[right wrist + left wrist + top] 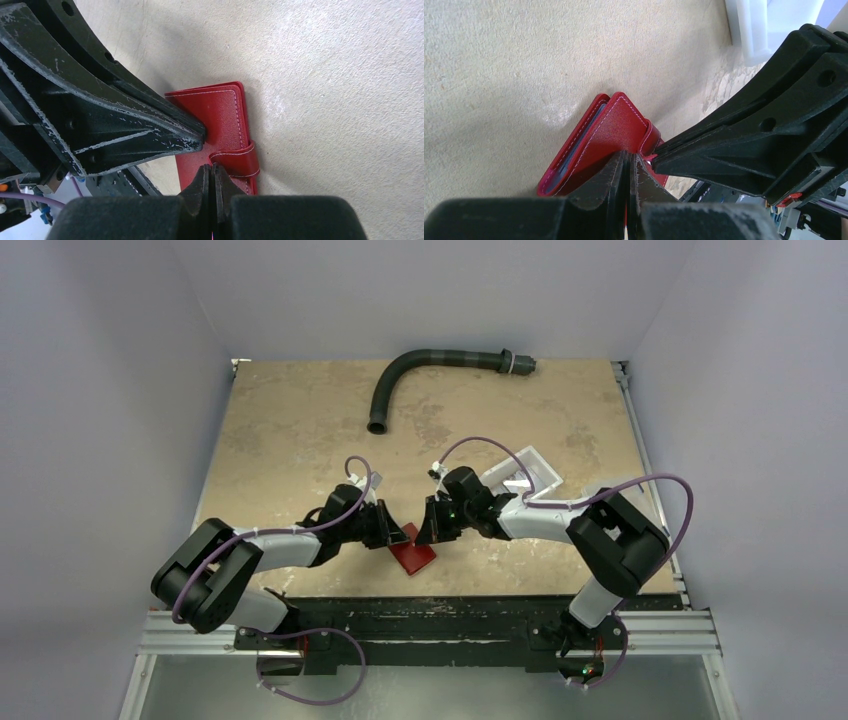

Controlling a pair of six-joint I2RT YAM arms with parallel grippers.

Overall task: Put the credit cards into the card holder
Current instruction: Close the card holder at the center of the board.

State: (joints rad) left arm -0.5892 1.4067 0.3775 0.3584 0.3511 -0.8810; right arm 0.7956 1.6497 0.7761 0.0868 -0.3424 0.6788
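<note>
The dark-red leather folding card holder (413, 558) lay closed. The left gripper (628, 155), at its eleven o'clock, and the right gripper (210, 167), at one o'clock, were both pinched together, tips touching it.

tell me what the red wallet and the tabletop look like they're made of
The card holder looks like leather or faux leather: dark red, fine-grained, with a slight sheen and white stitching along its edges. The table has a matte, beige, mottled surface with a fine texture. It could be laminate or stone-look board, but the look leaves that open.
</note>
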